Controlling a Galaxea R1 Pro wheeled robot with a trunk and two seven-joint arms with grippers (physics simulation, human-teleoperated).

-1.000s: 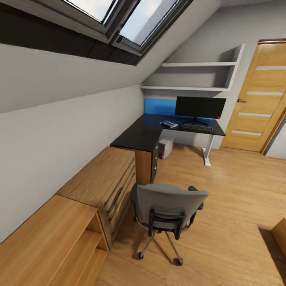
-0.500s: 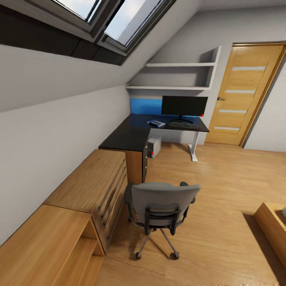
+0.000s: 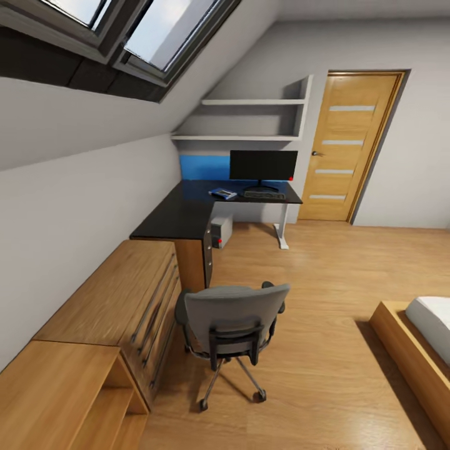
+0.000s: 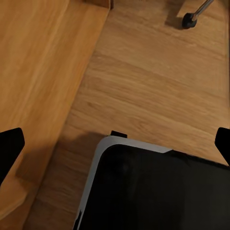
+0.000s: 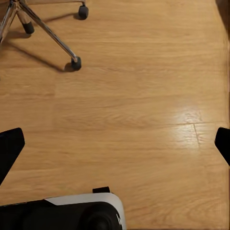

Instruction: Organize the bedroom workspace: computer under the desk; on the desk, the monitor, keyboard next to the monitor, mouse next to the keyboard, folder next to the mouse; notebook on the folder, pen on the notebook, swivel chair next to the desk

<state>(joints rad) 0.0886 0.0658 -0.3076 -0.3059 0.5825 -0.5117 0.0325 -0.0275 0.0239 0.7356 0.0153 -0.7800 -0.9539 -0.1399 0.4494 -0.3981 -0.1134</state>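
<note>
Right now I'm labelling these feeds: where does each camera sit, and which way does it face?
Head view: high up, facing down the room at the chair, desk, monitor and door.
Left wrist view: on the left arm, facing down at the floor; fingers at the edges, robot base below.
Right wrist view: facing down at floor; fingers apart, base below.
Shared: both wrist views catch chair castors.
</note>
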